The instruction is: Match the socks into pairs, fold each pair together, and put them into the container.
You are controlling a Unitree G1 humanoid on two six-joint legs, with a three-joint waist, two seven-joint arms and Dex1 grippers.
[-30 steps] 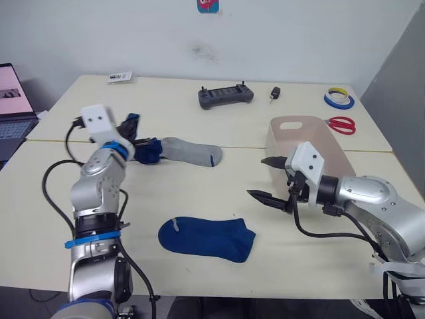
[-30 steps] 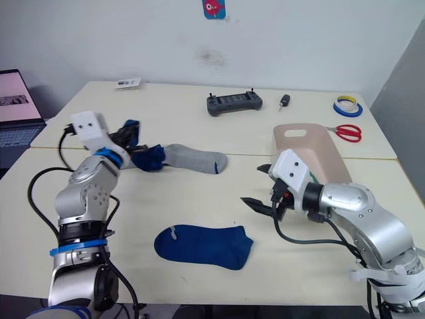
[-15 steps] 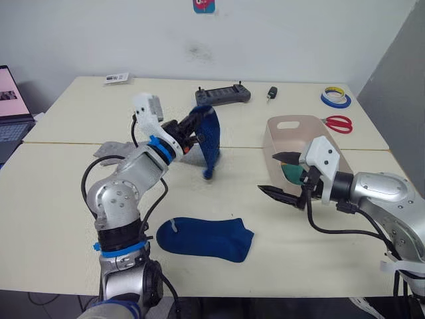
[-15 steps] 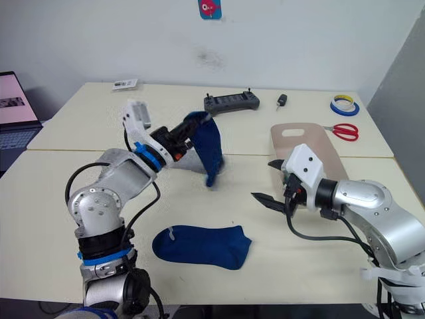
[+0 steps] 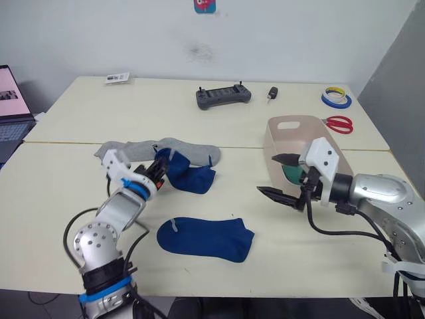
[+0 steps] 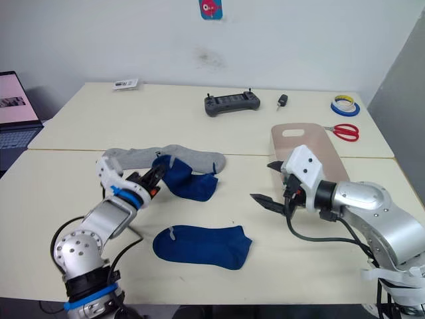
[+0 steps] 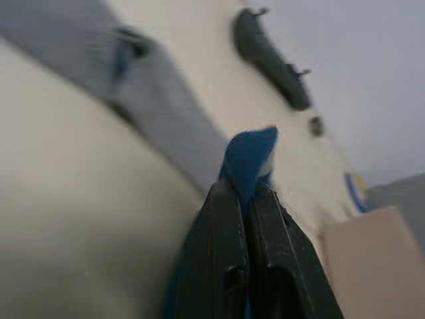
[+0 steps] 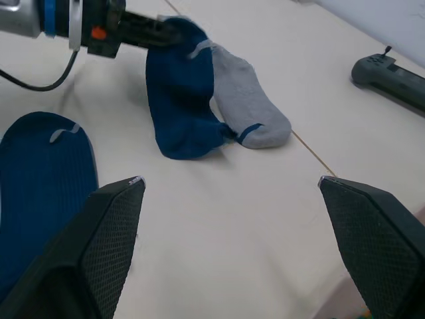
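Left eye view: left gripper [image 5: 161,172] is clamped on the toe of a blue sock [image 5: 189,178], whose cuff trails right across the table [image 5: 219,279], overlapping the grey socks [image 5: 153,151] behind it. Its partner, the second blue sock [image 5: 206,237], lies flat just nearer, long axis left to right, toe toward the left arm. Right gripper [image 5: 279,177] hovers with fingers spread and empty, just in front of the bin [image 5: 307,136], something green inside. The left arm is closer to both blue socks.

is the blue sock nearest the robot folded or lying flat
Lying flat: the blue sock is spread full length on the table, with no end effector touching it.
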